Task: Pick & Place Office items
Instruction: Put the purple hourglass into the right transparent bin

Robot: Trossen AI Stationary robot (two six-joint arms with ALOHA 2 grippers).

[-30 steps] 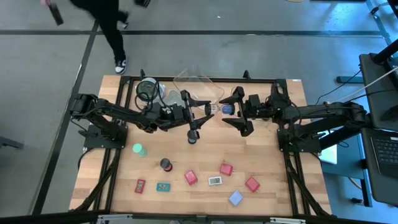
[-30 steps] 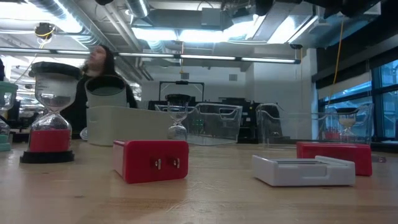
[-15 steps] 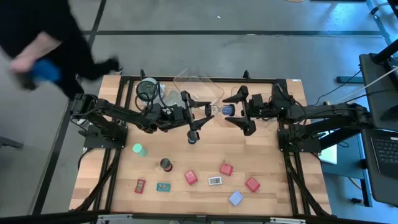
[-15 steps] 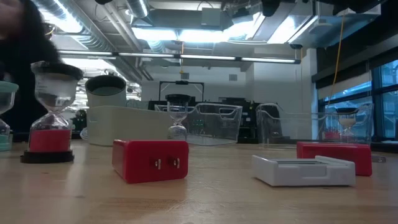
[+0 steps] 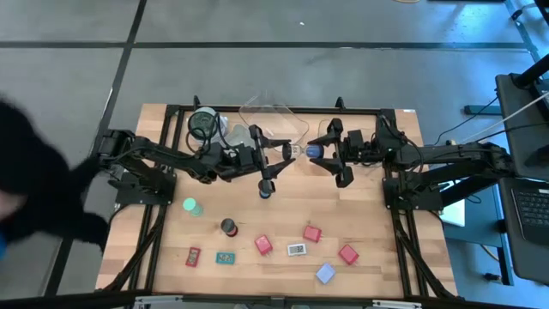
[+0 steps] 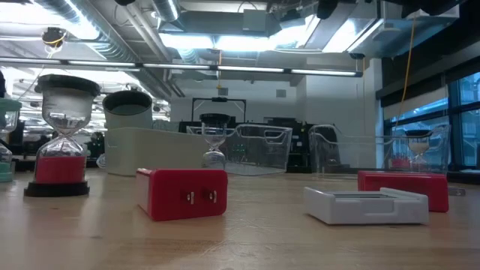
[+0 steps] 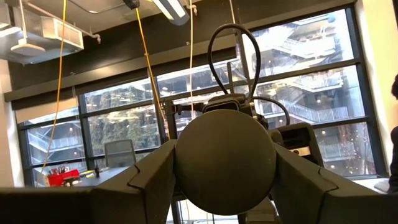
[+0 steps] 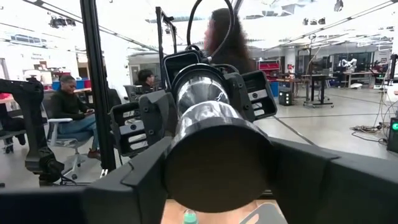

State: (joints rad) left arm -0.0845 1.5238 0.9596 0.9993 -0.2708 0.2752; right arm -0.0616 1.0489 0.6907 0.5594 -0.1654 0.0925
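1. Since the earlier frame the right gripper [image 5: 327, 154] has drawn its fingers in from a wide spread, and they now clench the blue-capped end of the sand timer [image 5: 306, 151]. The left arm has not shifted. A person at the table's far left has moved to the left edge of the high view.
2. The sand timer hangs level above the far middle of the table [image 5: 369, 223], bridged between the two grippers. The left gripper [image 5: 276, 161] grasps its other end, and its wrist view shows the dark cap wedged between its fingers.
3. Risk: with both arms clamped on one glass piece, any pull or twist before the left lets go could strain the narrow waist or wrench a cap loose.
4. Risk: the right fingers seem to hold only the round cap, so once the left releases, the timer could pivot or slip out.
5. Below and just beside it lies the clear tray [image 5: 273, 118], with the jar [image 5: 203, 124] farther left. A drop could strike the tray's rim and roll off.
6. The red blocks [image 5: 263, 245] and the flat pieces lie well apart at the near edge, out of harm.
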